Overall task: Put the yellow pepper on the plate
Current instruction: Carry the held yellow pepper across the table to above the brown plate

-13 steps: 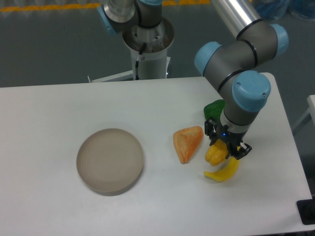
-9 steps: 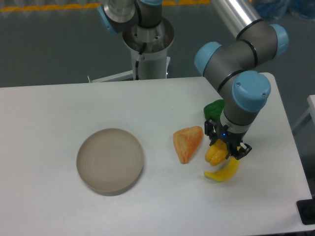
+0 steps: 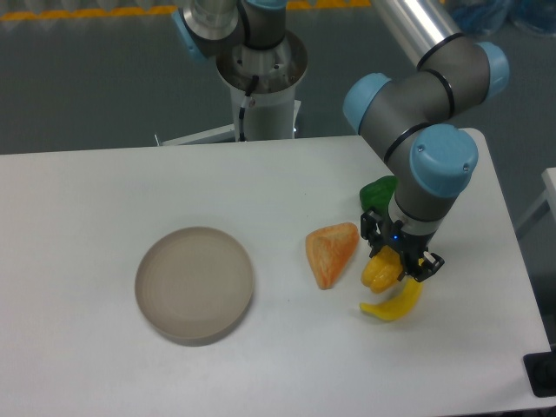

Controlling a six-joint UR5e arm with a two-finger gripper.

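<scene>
White table (image 3: 130, 182): nothing moved since last frames, pincer (image 3: 396, 267) still clamped on yellow pepper (image 3: 379, 272), right of plate (image 3: 194, 284), already lifted.

A small, lumpy yellow pepper (image 3: 379, 272) is held above the white table at the four o'clock side, partly hidden. The round grey-brown plate (image 3: 195, 284), thick-rimmed and shallow, is lying flat at eight o'clock, well apart.
</scene>
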